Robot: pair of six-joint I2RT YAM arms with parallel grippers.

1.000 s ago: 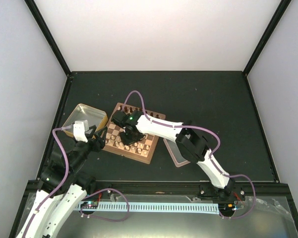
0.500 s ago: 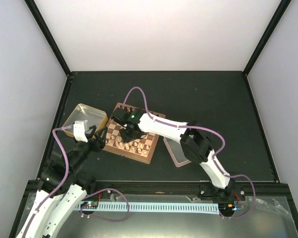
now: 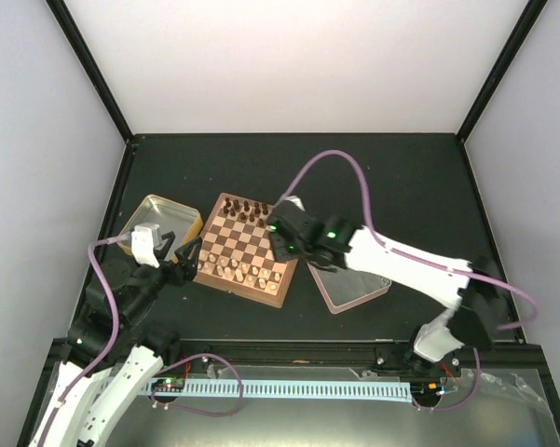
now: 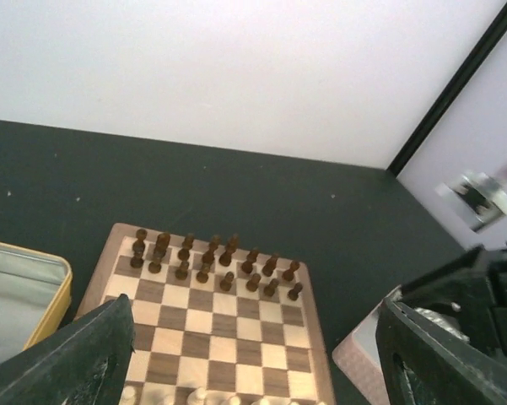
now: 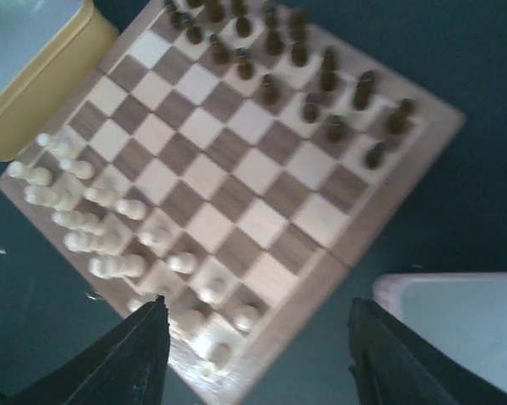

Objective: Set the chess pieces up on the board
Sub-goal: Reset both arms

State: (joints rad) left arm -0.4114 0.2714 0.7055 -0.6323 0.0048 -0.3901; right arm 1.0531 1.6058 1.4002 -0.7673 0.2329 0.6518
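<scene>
The board (image 3: 247, 244) lies left of centre, turned a little. Pale chess pieces (image 3: 247, 272) stand in two rows along its near edge, and dark pieces (image 3: 245, 208) line the far edge. My left gripper (image 3: 181, 253) hovers open just off the board's left edge with nothing in it. In the left wrist view, the board (image 4: 228, 329) and a few pale pieces (image 4: 201, 395) lie between the fingers (image 4: 76, 363). My right gripper (image 3: 281, 237) hangs open and empty over the board's right edge. Below it in the right wrist view are the pale pieces (image 5: 93, 228) and the board (image 5: 236, 169).
A yellow-rimmed metal tin (image 3: 158, 223) sits against the board's left side. A clear square tray (image 3: 349, 284) lies just right of the board, under the right forearm. The table is dark, with black frame posts at its corners.
My right arm has pulled back from over the pale rows to the board's right edge, and its jaws have opened. My left jaws have spread wider.
</scene>
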